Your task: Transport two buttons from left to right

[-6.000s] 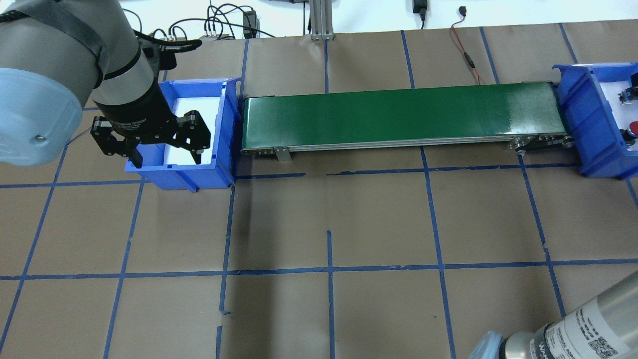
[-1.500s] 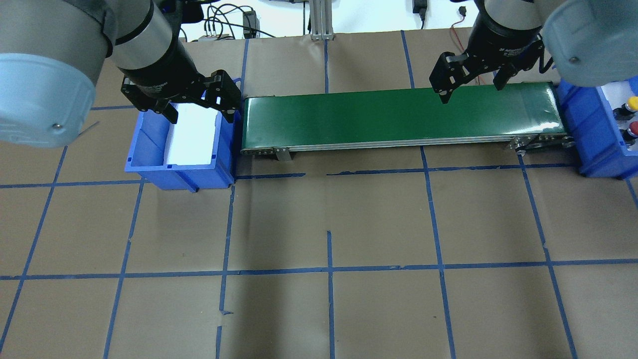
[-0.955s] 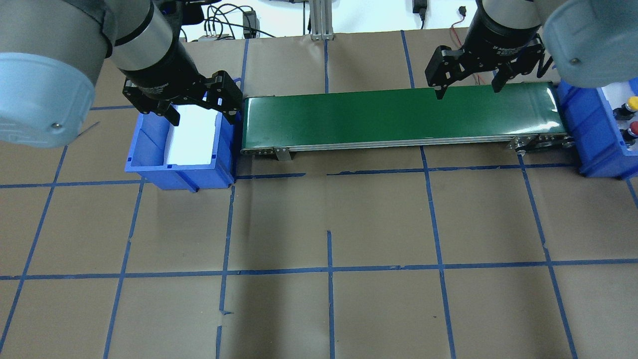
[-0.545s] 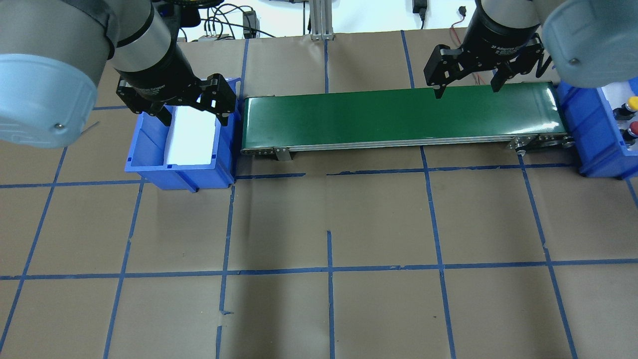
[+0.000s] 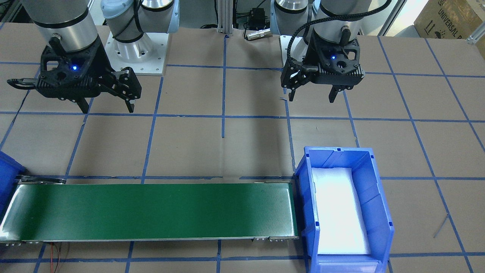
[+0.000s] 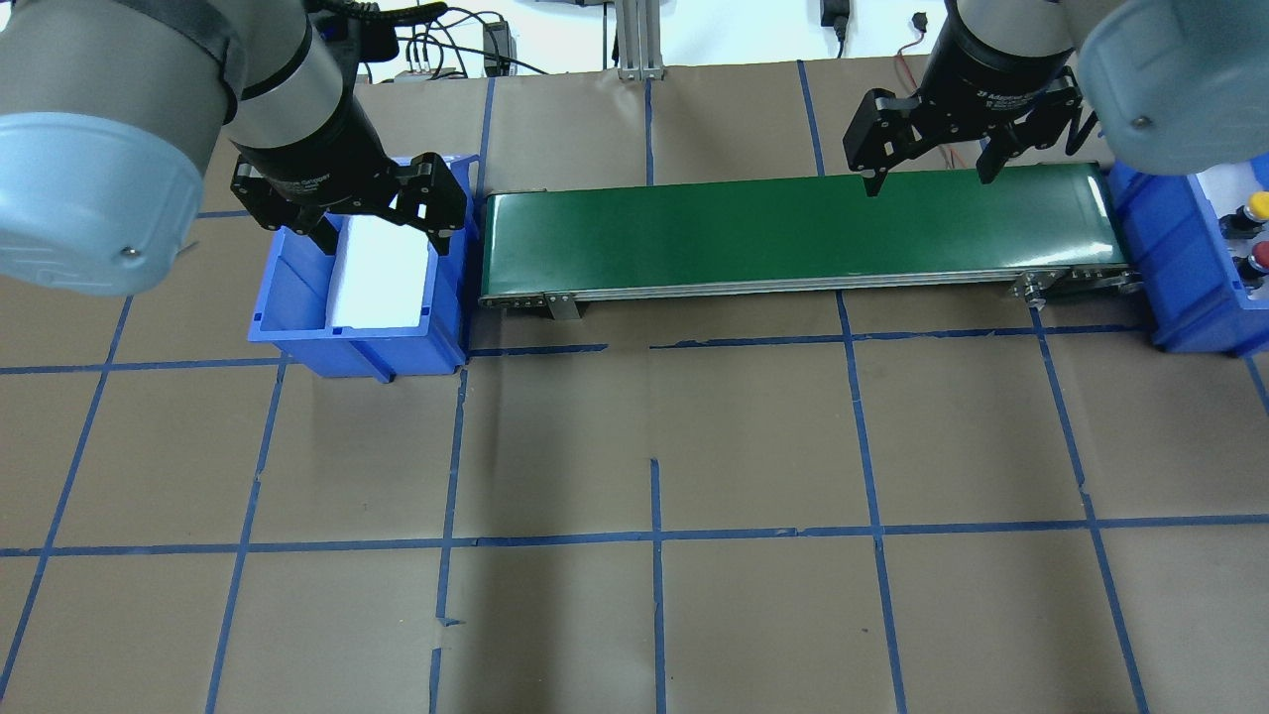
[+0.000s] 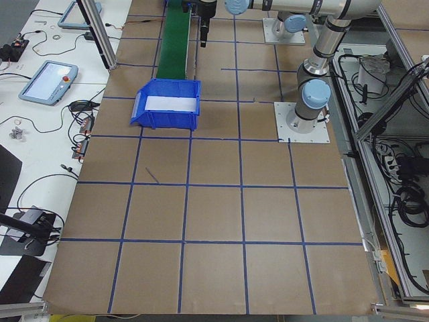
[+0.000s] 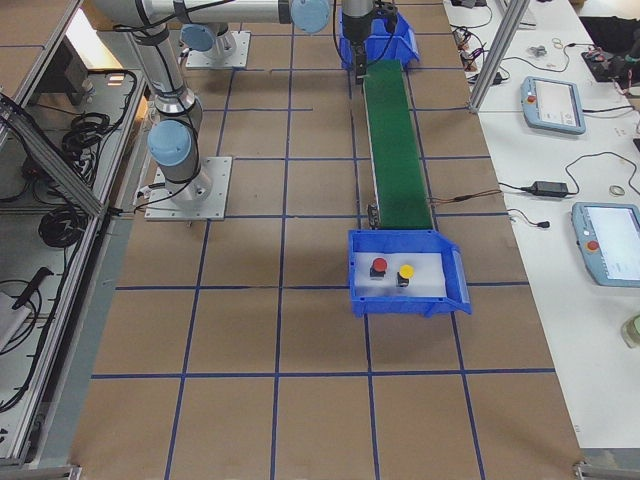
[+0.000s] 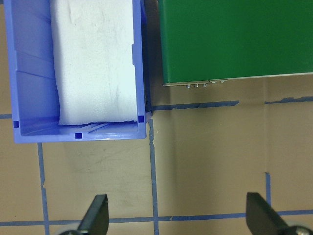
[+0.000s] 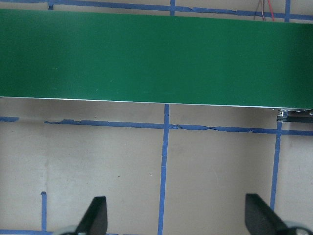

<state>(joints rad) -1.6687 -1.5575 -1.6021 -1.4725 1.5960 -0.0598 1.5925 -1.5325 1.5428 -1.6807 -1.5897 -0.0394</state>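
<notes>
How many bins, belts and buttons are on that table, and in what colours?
Blue bins: 2
Green conveyor belt: 1
Red button: 1
Yellow button: 1
Total: 5

Silver arms (image 6: 292,74), pale-blue joint caps (image 6: 89,198), black jaws

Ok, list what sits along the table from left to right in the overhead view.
left blue bin with white foam → green conveyor belt → right blue bin, holding the yellow button and red button. The left gripper and right gripper overlap the first bin and the belt, so they are left out.
</notes>
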